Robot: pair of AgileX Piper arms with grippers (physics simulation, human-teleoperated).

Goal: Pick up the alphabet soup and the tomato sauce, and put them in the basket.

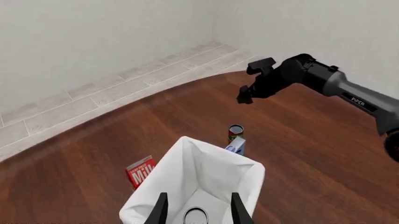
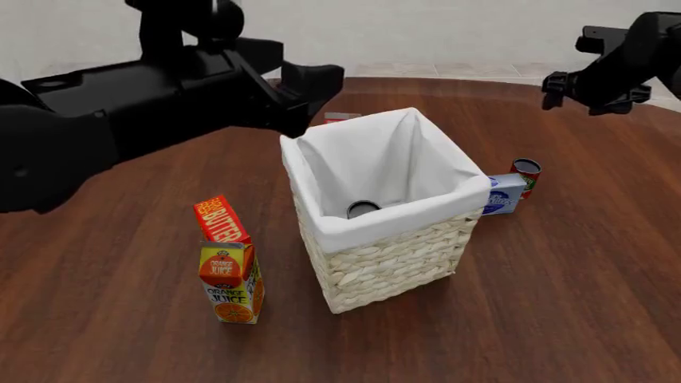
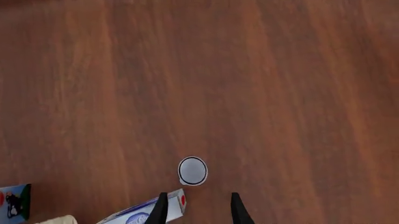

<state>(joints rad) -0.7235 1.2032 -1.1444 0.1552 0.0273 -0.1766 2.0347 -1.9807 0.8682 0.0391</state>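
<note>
The basket (image 2: 394, 259) stands mid-table, and its white lining also shows in the left wrist view (image 1: 218, 172). The alphabet soup (image 2: 363, 209) stands inside on the basket's floor with only its pale top showing (image 1: 195, 217). My left gripper (image 1: 198, 210) is open and empty, just above the basket's mouth (image 2: 319, 86). The tomato sauce (image 2: 525, 176) stands on the table right of the basket, next to a blue-and-white box (image 2: 502, 194). My right gripper (image 2: 569, 60) is open and empty, high above the can, which shows from above just ahead of the fingers (image 3: 192, 171).
A butter box (image 2: 222, 219) and an orange juice carton (image 2: 231, 282) stand left of the basket. A red milk carton (image 1: 141, 171) stands behind it. The blue-and-white box (image 3: 146, 214) lies beside the right gripper's fingers. The right arm (image 1: 324, 81) crosses the left wrist view.
</note>
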